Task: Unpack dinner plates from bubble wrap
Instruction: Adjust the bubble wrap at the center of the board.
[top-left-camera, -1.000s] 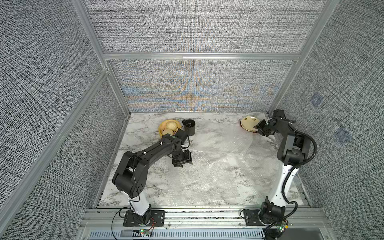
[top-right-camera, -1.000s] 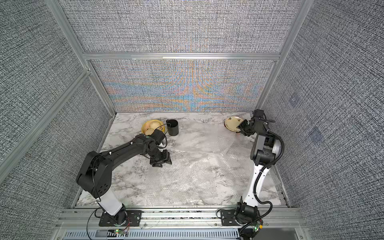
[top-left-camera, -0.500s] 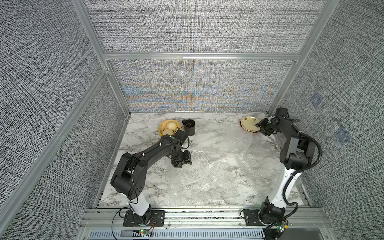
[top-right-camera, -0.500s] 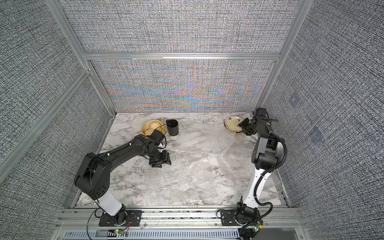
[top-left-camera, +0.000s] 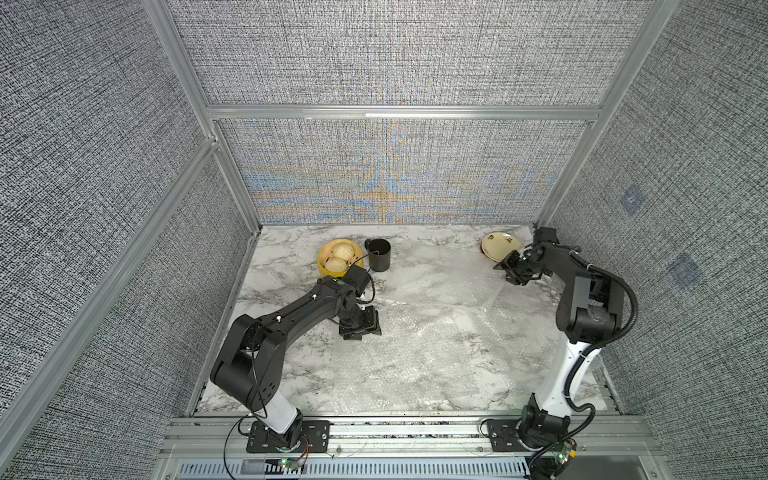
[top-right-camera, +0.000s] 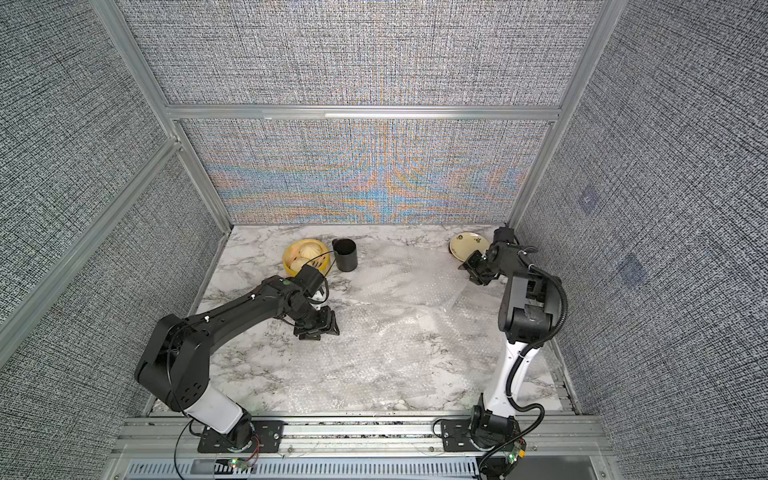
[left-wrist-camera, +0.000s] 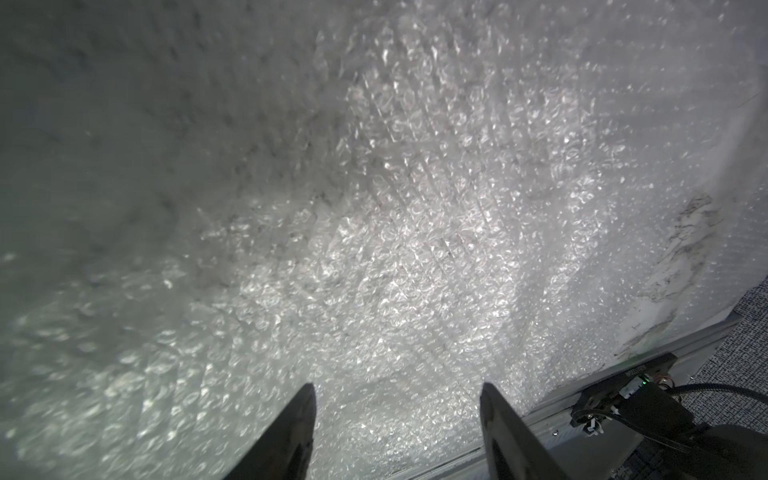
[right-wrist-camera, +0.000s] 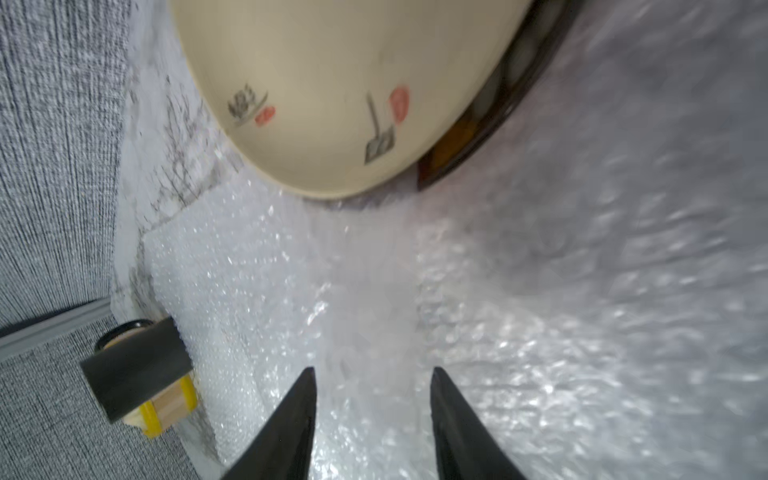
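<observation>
The cream plate (top-left-camera: 498, 244) sits at the far right corner of the marble tabletop (top-left-camera: 307, 361). Its near edge is cut off by the right end effector (top-left-camera: 509, 270) in both top views. In the right wrist view the cream plate (right-wrist-camera: 332, 83) shows small grey-and-red motifs. A dark rim (right-wrist-camera: 505, 108) and an orange-brown patch stick out from under it (looks like another dish beneath, but too blurred to say which).

The bubble wrap (top-left-camera: 436, 299) lies in clear sheets over the middle and right of the tabletop. Its edges are hard to trace vs. the white marble, so I cannot count the sheets.

The left end effector (top-left-camera: 359, 328) hangs low over the wrap's left part. In its wrist view the left end effector (left-wrist-camera: 397, 384) has its jaws spread and grips nothing, w/ bubble wrap (left-wrist-camera: 374, 208) below. Only the fingertips (left-wrist-camera: 305, 395) show, and contact w/ the sheet cannot be told.

The right end effector (right-wrist-camera: 372, 370) also has its jaws parted and is released. There is a blurred whitish fold of wrap btwn and beyond the tips.

A yellow steamer basket (top-left-camera: 338, 257) w/ buns stands just beside a black mug (top-left-camera: 379, 255), far left of centre. The left wrist covers the basket's near rim. In the right wrist view the mug (right-wrist-camera: 133, 365) hides most of the basket (right-wrist-camera: 166, 409).
</observation>
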